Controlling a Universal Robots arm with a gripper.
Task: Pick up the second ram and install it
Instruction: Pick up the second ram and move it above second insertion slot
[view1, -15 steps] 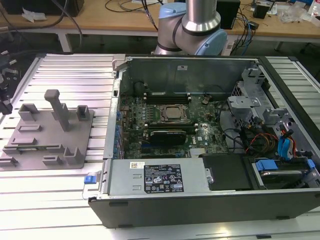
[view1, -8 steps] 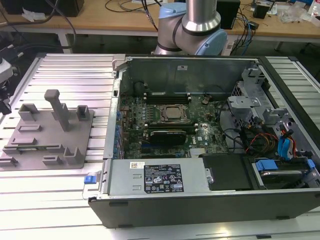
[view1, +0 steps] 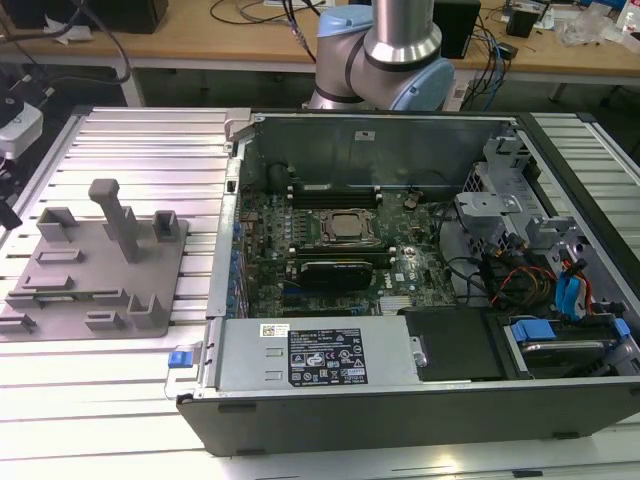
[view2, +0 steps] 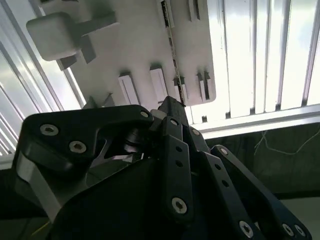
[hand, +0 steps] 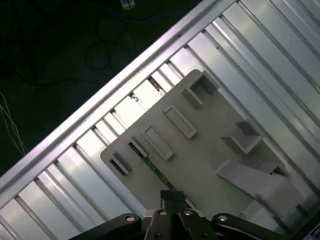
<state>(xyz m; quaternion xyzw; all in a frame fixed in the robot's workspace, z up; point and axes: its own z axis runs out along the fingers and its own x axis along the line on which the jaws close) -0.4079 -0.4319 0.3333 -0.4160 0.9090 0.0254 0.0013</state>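
the second ram (hand: 150, 166) stood edge-up in the grey holder plate (hand: 205, 155), long axis square to the surface's (hand: 65, 170) nearby edge, one end at the plate's rim. the end effector (hand: 171, 194) sat at its inner end; it was fully shut. bare ribbed surface ringed the plate.

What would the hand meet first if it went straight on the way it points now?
Probably the second ram, on edge in the grey fixture plate, right ahead of the hand in the first wrist view; depth is unclear.
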